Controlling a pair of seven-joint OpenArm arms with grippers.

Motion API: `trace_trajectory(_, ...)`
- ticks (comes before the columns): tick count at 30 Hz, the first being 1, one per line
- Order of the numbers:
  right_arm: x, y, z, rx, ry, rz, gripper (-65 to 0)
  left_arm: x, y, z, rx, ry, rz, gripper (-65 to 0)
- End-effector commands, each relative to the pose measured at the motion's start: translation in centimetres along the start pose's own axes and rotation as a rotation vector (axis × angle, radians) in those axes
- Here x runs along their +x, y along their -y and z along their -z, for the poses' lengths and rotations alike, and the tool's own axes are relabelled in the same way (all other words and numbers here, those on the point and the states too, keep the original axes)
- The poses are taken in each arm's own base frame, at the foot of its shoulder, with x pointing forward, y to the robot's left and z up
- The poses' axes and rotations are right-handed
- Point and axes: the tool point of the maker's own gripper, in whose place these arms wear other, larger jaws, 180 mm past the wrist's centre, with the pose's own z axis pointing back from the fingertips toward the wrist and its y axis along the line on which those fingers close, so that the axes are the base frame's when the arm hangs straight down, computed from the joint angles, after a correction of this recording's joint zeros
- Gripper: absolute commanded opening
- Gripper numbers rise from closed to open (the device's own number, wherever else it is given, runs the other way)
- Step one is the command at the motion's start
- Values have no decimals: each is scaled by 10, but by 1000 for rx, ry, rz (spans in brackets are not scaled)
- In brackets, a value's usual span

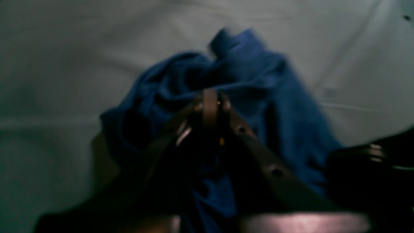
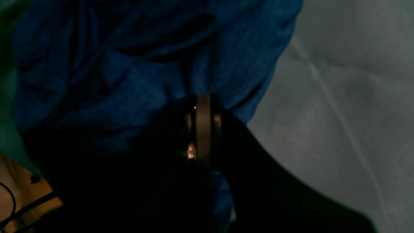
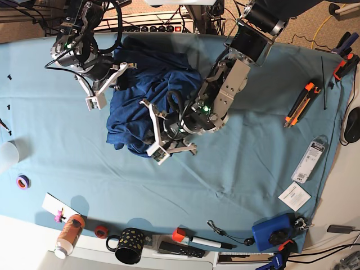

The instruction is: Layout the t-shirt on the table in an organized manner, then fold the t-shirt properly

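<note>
- A wide table [image 3: 242, 169] draped in light teal cloth fills the overhead view.
- The t-shirt [image 3: 143, 107], dark navy and crumpled into a heap, lies on the table at about 11 o'clock from its centre, not spread flat.
- The left gripper [image 3: 154, 135] reaches in from 1 o'clock; its jaws are closed, pinching a fold of the t-shirt at the heap's lower edge. In the left wrist view the blue fabric bunches around the closed tips [image 1: 210, 103].
- The right gripper [image 3: 97, 93] sits at the heap's 10 o'clock side, jaws closed on the t-shirt's edge; the right wrist view shows fabric gathered against the tips [image 2: 203, 106].
- Along the table's 6 o'clock edge stands a black mug [image 3: 128, 246] with pale dots; its inside looks dark and its contents cannot be told.
- At 7 o'clock a bottle [image 3: 68, 234] with an orange label lies tilted.
- At 8 o'clock sits a purple tape roll [image 3: 22, 181].
- At 3 o'clock lies an orange utility knife [image 3: 300, 102].
- At 5 o'clock sits a blue box-shaped item [image 3: 271, 232].
</note>
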Motion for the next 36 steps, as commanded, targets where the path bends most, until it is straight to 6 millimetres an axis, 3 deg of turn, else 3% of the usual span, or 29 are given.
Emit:
trace_trajectory(1,8,-2,-2,9,31,-3,-650,12,-1,3,1,36,0,-650)
trace_trajectory(4,8,-2,-2,14,33,-6,-650,-9,-16,12,53,-20,-20,-650)
trace_trajectory(6,8,-2,-2,13,33,-5,-650,-13,-29,13,107,-36,-25,-650)
trace_trajectory(15,8,-2,-2,13,33,-5,-650,14,-74,4,286,-35,44,-650)
trace_trajectory(21,22,-1,-2,11,83,-13,-650,16,-71,4,267,-30,40,-650)
trace_trajectory(27,68,1,-5,5,186,-82,-644,23,-48,2,159,-42,47,-650)
trace_trajectory(30,95,2,-9,-3,248,-123,-331,24,-39,1,111,-47,40,-650)
trace_trajectory(31,103,5,-11,-18,269,-127,-285,25,-38,1,106,-45,34,-650)
trace_trajectory(32,112,9,-14,-33,290,-126,-283,25,-38,1,105,-45,33,-650)
trace_trajectory(33,119,14,-17,-45,311,-119,-283,25,-38,1,106,-46,33,-611)
trace_trajectory(36,135,32,-29,-90,373,-83,-283,24,-39,1,110,-48,37,-413)
